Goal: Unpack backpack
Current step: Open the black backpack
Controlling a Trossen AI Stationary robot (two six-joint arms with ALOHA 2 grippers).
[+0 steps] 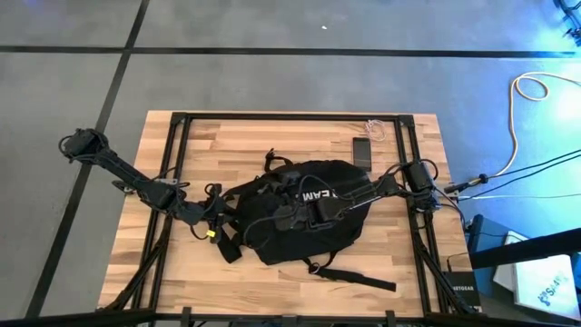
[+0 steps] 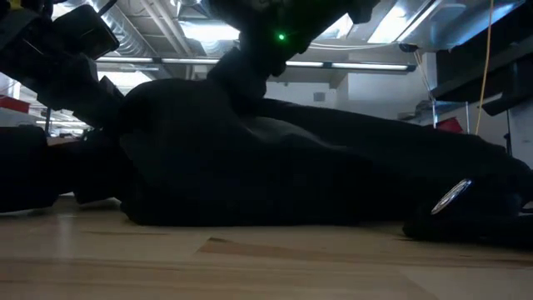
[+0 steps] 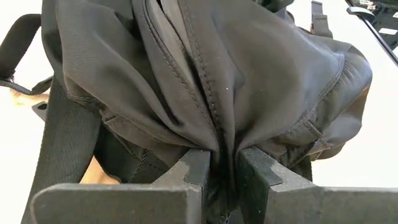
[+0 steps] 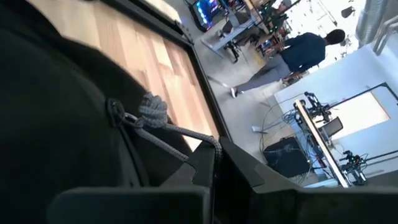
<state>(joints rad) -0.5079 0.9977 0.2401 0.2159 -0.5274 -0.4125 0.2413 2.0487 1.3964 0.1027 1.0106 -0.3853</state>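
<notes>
Two dark, slender jointed arms are seen, the left arm [image 1: 136, 177] at centre left, the right arm [image 1: 390, 182] at centre right, thin black cables looped alongside. Blocky matte-black fingers [image 3: 193, 171] are shown.

Left gripper [image 3: 221, 171] fingers pinched tight on a fold of backpack [image 1: 300, 218] fabric, right gripper [image 4: 214, 168] clamped on its zipper cord, both arms reaching toward the middle.
</notes>
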